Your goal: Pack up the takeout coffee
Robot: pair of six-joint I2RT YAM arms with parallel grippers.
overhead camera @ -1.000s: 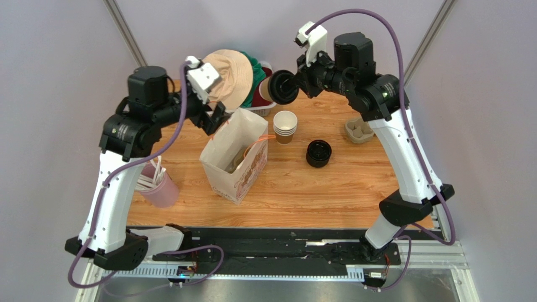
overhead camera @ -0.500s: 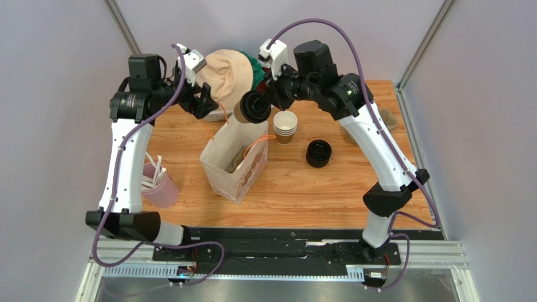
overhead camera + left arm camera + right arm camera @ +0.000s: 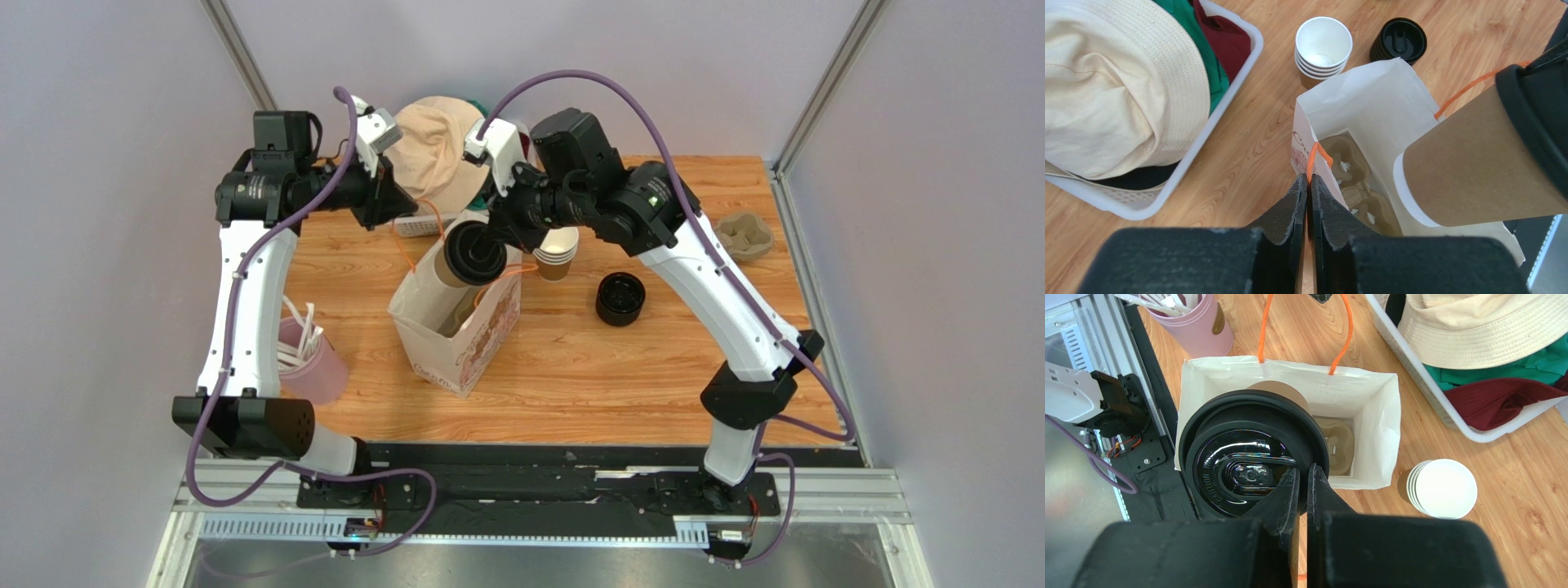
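Observation:
The takeout coffee, a kraft-brown cup with a black lid, hangs tilted over the open mouth of a white paper bag. My right gripper is shut on the lid's rim and holds the cup from above. In the left wrist view the cup fills the right side, its base just over the bag. My left gripper is shut on the bag's orange handle at the bag's far-left edge. A pulp cup carrier lies at the bottom of the bag.
A white basket with a cream hat and clothes stands at the back. A stack of paper cups and black lids sit right of the bag. A pink cup of straws stands front left, a pulp carrier far right.
My right arm has carried the coffee left and down, from beside the basket to over the bag's mouth. My left gripper has drawn back and closed on the bag's handle.

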